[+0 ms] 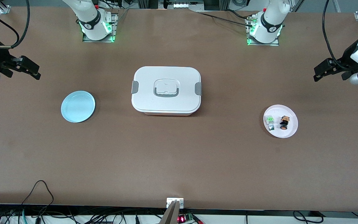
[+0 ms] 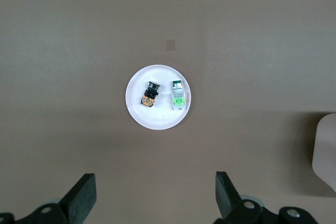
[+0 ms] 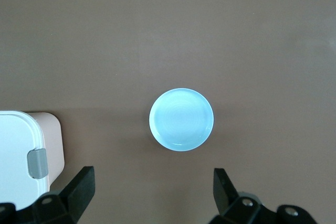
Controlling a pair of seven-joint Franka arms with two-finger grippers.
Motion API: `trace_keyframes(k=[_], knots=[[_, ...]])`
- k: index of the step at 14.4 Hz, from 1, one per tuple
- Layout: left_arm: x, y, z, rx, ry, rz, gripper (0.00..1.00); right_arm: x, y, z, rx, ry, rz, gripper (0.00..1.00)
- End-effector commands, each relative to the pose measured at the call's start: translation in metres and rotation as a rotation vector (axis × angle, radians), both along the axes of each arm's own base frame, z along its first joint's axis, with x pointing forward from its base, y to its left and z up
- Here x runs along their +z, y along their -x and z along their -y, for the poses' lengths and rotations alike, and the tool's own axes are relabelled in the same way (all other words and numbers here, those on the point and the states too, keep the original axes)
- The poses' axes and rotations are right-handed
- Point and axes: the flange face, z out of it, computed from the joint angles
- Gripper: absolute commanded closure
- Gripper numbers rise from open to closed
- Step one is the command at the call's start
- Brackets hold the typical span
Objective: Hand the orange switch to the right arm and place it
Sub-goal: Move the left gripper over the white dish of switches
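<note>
The orange switch (image 1: pixel 284 122) (image 2: pixel 150 93) lies on its side on a small white plate (image 1: pixel 287 132) (image 2: pixel 157 120) toward the left arm's end of the table. It has a black body, a clear cap and an orange-tan block. My left gripper (image 1: pixel 317 73) (image 2: pixel 155 182) hangs open and empty, high over bare table at that end, apart from the plate. My right gripper (image 1: pixel 36 71) (image 3: pixel 153 177) also hangs open and empty, high over bare table at the right arm's end.
A green-and-white switch (image 1: pixel 270 122) (image 2: pixel 178 95) lies beside the orange one on the same plate. A light blue plate (image 1: pixel 78 106) (image 3: pixel 181 119) sits toward the right arm's end. A white lidded box (image 1: pixel 166 90) (image 3: pixel 16 150) stands mid-table.
</note>
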Motion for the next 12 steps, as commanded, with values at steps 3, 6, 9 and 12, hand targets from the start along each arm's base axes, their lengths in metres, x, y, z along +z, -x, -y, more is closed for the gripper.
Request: trace_keyframes(k=[3, 6, 9, 12], knots=[[0.005, 0.001, 0.003, -0.027, 0.024, 0.013, 0.00, 0.000, 0.005, 0.000, -0.003, -0.004, 0.004, 0.00], [0.003, -0.001, 0.005, -0.028, 0.023, 0.008, 0.00, 0.000, 0.005, 0.000, -0.003, -0.004, 0.004, 0.00], [-0.001, -0.003, 0.001, -0.024, 0.022, 0.001, 0.00, 0.000, 0.005, -0.001, -0.001, -0.004, 0.003, 0.00], [-0.014, -0.009, -0.004, -0.084, 0.021, -0.023, 0.00, 0.000, 0.005, 0.000, -0.003, -0.004, 0.004, 0.00]])
